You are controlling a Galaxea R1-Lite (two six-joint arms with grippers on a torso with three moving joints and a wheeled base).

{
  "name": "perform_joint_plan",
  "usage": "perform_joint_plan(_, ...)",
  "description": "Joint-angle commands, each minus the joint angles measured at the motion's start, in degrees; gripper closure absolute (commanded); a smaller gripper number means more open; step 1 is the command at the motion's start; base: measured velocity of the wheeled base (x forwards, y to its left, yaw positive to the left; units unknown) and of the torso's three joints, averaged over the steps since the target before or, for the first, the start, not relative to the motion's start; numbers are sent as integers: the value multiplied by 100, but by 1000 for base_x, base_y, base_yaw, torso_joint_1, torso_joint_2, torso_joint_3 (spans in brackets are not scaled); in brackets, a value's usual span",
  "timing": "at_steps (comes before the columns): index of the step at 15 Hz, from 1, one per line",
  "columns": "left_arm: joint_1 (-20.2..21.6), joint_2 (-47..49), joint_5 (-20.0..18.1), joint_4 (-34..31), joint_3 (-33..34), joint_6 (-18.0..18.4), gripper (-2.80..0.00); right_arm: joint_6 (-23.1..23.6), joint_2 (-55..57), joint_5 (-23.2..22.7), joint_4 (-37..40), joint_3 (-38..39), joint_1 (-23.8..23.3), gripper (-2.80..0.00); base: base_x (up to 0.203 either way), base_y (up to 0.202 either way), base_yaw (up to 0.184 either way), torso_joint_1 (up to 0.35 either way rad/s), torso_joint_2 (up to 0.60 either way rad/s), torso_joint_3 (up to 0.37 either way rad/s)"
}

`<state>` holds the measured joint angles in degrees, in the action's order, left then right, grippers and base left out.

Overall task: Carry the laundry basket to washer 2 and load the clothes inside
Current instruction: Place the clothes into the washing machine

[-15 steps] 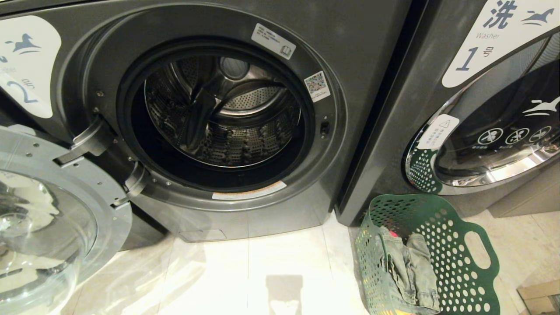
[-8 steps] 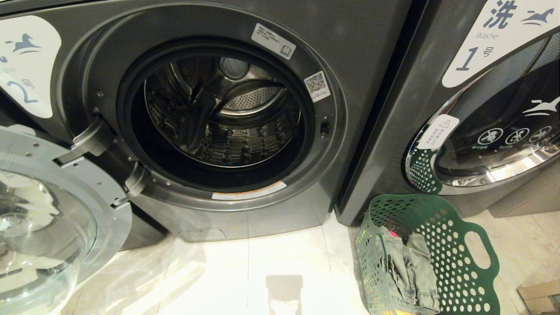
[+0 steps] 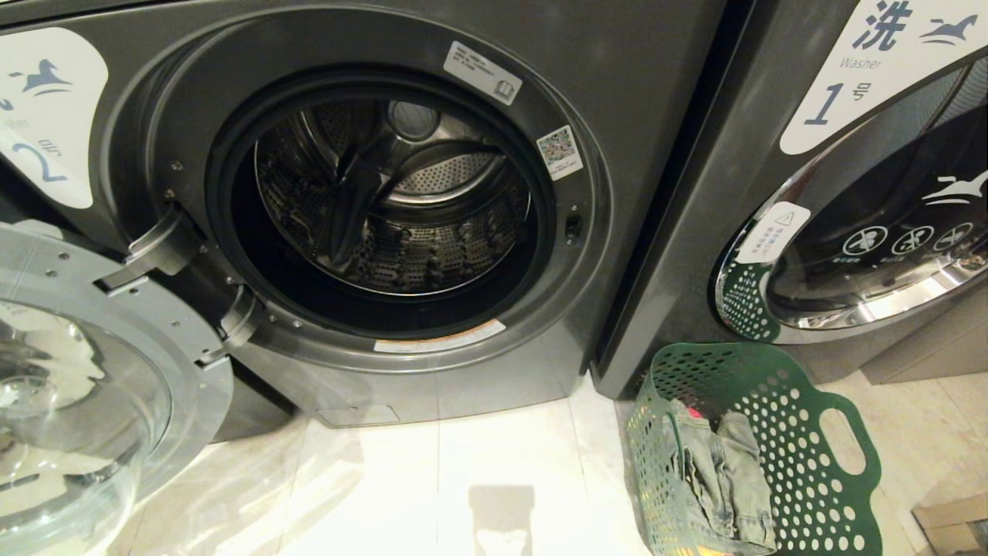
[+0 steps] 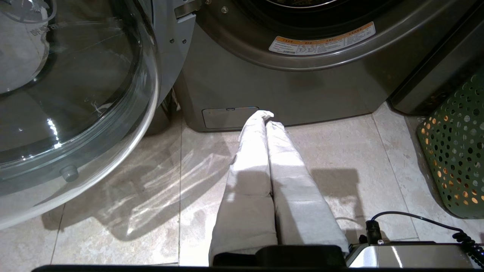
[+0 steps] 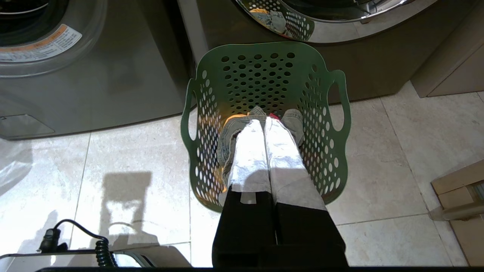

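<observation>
Dark grey sheet metal fills most of the head view: washer 2 (image 3: 602,93) is seen with its porthole uncovered and the perforated steel drum (image 3: 394,201) exposed, nothing being visible inside. Its glass door (image 3: 85,386) is swung out to the robot's left on a grey hinge. A white label (image 3: 46,116) with a blue horse and the numeral 2 is carried on its front; small stickers, one with a QR code (image 3: 559,150), are placed around the opening, and an orange-and-white warning strip (image 3: 440,340) lies under it, the print too small to be read. To the right a second grey machine (image 3: 695,232) is stood, marked "Washer" and "1" on its label (image 3: 880,69), its chrome-rimmed door shut. Pale floor tiles (image 3: 401,479) are laid in front.

The laundry basket (image 3: 803,463), dark green and perforated, is set on the floor before the machine marked 1, just right of washer 2. The clothes (image 3: 722,479) are heaped inside it, faded denim uppermost with a trace of red. A cardboard box (image 3: 953,525) is seen at the far right.

The left gripper (image 4: 266,115) is held low above the tiles before washer 2, its white-wrapped fingers pressed together on nothing. The right gripper (image 5: 264,120) is held over the basket, fingers likewise together and empty.
</observation>
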<state>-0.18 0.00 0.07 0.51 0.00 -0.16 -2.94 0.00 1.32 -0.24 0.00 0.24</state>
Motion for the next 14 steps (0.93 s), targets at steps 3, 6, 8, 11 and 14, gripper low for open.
perform_joint_plan(3,1,9,1,2,0,-2,0,4,9,0,-2,0,2,0,0,0,0,0,0,0)
perform_joint_plan(6,1,9,1,2,0,-2,0,1,9,0,-2,0,2,0,0,0,0,0,0,0)
perform_joint_plan(8,1,9,1,2,0,-2,0,-4,9,0,-2,0,2,0,0,0,0,0,0,0)
perform_joint_plan(11,1,9,1,2,0,-2,0,4,9,0,-2,0,2,0,0,0,0,0,0,0)
perform_joint_plan(14,1,9,1,2,0,-2,0,1,9,0,-2,0,2,0,0,0,0,0,0,0)
